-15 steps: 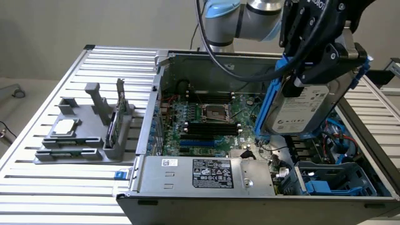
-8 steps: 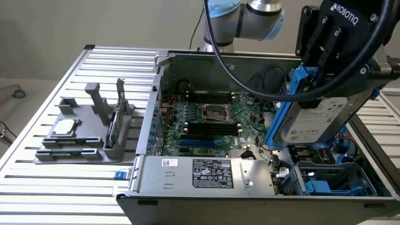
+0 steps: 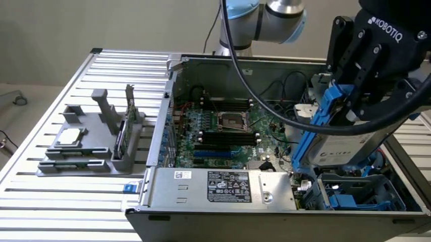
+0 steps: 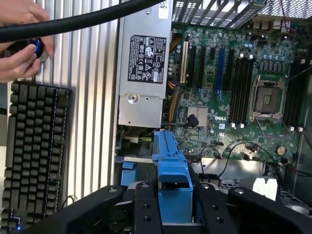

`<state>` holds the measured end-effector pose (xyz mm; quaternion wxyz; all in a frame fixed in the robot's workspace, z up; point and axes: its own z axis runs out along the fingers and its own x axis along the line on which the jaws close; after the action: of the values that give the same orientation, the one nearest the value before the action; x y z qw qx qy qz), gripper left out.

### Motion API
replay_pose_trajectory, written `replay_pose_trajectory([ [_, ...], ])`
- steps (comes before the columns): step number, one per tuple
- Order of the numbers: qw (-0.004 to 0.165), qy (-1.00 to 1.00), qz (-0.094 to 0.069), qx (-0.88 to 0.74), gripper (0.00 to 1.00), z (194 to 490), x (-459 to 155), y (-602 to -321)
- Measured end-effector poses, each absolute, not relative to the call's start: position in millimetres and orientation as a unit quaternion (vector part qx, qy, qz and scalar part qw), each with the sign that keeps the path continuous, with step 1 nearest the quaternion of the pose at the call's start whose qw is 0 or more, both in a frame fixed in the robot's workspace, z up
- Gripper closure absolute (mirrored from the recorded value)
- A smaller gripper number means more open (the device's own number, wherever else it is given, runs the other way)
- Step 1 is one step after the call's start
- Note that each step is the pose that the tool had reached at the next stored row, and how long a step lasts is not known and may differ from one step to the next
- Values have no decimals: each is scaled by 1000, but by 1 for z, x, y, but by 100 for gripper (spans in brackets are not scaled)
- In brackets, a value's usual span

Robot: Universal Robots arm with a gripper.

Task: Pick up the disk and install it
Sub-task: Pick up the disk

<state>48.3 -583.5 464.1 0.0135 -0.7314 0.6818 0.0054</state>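
Exterior view: disk (image 3: 342,145) in end effector (image 3: 348,107) over right end of case (image 3: 168,103); parts holder (image 3: 84,160) on table (image 3: 60,206) left of case.

free: open case (image 3: 209,68) top | obstacles: disk (image 3: 343,146) over drive bay (image 3: 384,190), power supply (image 3: 222,186), cable (image 4: 73,22)

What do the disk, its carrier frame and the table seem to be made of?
The disk: likely metal, dull silver-grey body with a white label. Its carrier: probably plastic, bright blue, smooth moulded shape. The table: seemingly aluminium, pale ribbed slats with soft sheen.
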Motion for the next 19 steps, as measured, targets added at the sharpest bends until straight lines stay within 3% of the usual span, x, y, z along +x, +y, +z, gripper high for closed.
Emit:
replay_pose_trajectory([
  [7, 13, 682, 5, -731, 67, 463, 63, -606],
  [19, 14, 682, 5, -731, 67, 452, 99, -607],
])
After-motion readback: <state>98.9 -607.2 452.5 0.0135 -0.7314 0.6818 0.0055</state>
